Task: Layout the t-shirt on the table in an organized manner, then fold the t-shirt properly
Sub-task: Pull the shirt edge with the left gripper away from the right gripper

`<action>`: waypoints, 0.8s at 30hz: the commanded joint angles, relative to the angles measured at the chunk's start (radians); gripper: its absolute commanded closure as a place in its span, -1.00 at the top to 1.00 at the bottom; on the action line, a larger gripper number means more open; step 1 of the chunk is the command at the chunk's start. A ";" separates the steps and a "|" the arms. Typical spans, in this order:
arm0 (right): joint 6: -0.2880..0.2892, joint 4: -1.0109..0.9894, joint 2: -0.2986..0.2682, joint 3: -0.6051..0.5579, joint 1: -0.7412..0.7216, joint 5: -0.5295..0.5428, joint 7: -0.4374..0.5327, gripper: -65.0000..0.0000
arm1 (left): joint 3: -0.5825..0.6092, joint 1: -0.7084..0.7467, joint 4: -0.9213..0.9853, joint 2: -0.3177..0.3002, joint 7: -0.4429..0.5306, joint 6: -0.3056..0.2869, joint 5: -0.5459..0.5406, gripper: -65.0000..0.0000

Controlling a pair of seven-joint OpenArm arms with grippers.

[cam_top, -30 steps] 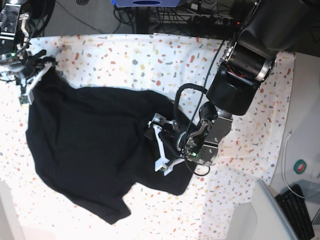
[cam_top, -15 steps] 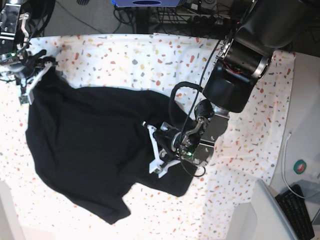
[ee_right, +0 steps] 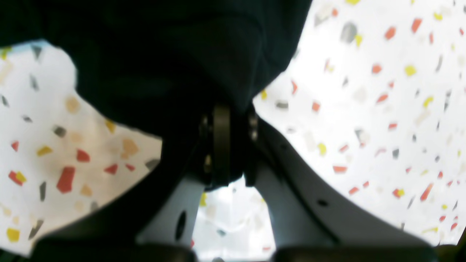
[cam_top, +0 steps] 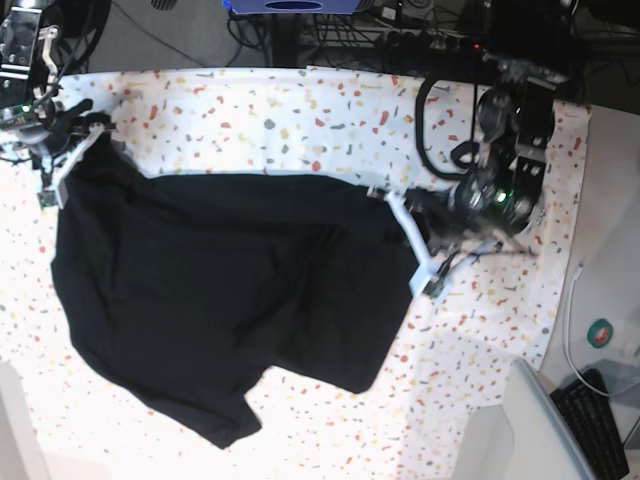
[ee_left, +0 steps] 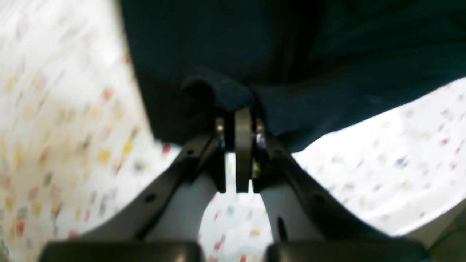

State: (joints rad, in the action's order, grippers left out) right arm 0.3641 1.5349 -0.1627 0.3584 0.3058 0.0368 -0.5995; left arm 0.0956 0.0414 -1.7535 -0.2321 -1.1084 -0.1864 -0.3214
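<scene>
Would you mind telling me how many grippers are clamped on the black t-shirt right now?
2. The right gripper pinches the t-shirt at the table's far left corner in the base view; the left gripper pinches its right edge. Nothing else grips it.

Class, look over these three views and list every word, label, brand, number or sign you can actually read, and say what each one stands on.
No readable text in any view.
The t-shirt: plain black, no print or label showing.
The table: only coloured flecks on its cloth, no writing.
The round green and red sticker at the right edge of the base view: too small to read.
The keyboard: its key legends are too small to read.
</scene>
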 commanded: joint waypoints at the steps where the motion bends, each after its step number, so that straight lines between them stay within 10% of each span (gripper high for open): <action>1: -0.003 0.014 -0.015 0.004 -0.006 0.001 0.014 -1.00 | -0.015 0.028 -0.039 0.004 0.020 -0.002 -0.009 -1.00; 18: -0.012 0.046 0.042 0.015 0.006 0.001 -0.098 -1.00 | -0.124 0.285 -0.032 -0.031 0.093 0.000 -0.009 -1.00; 24: -0.003 0.055 0.067 0.011 0.011 0.005 -0.241 -1.00 | -0.184 0.302 -0.038 -0.034 0.092 0.000 -0.009 0.29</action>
State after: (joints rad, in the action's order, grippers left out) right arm 0.3588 1.5681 -0.0952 0.3653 0.3145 0.0418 -0.8513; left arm -0.0826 0.3408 -1.7706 -0.2569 -1.0279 -0.1860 -0.3264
